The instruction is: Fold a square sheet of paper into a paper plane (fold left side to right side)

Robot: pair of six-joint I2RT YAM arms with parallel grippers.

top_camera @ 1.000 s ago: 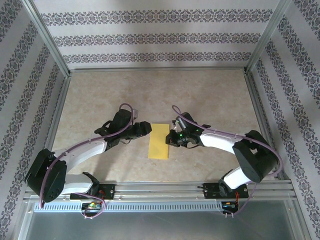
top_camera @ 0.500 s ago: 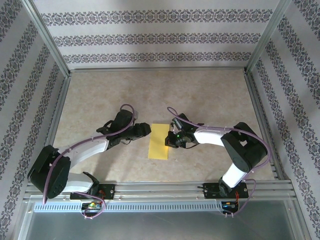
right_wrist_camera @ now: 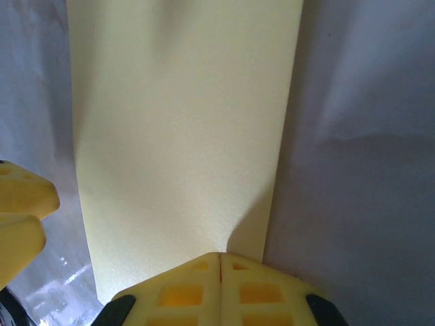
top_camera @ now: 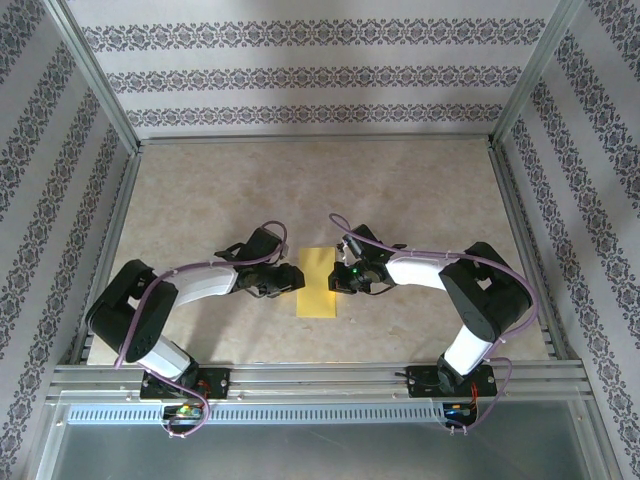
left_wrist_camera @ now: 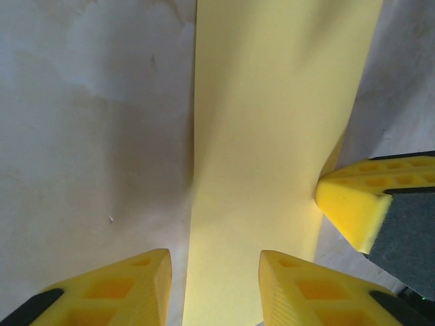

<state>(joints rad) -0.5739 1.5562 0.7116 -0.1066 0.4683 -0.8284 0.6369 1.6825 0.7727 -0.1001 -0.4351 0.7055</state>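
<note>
Square sheet of paper lies near the middle of the surface, between the two arms. It is doubled into a narrow upright strip, so the left-to-right fold looks already made. It has no dart shape yet.

Over the last second the strip itself has kept its place and outline. The left arm has changed most. Its elbow has swung in from the far left and folded close, and the left tool has slid down the strip's left edge to about mid-height. The right arm has drawn its elbow inward, while the right tool has stayed at the strip's right edge.

In the left wrist view the left tool's fingers are spread, and the strip's left edge runs down between them. Whether they touch the paper I cannot tell. In the right wrist view the right tool's two pads are pressed together, with only a seam between them. Their joined tip sits on the strip's right edge and pinches nothing.

My reading is that the right tool pins the free edges while the left one lines up along the folded edge to flatten the crease. The later, angled folds remain to be done.

Count: one sheet, two arms, two tools, one surface.
</note>
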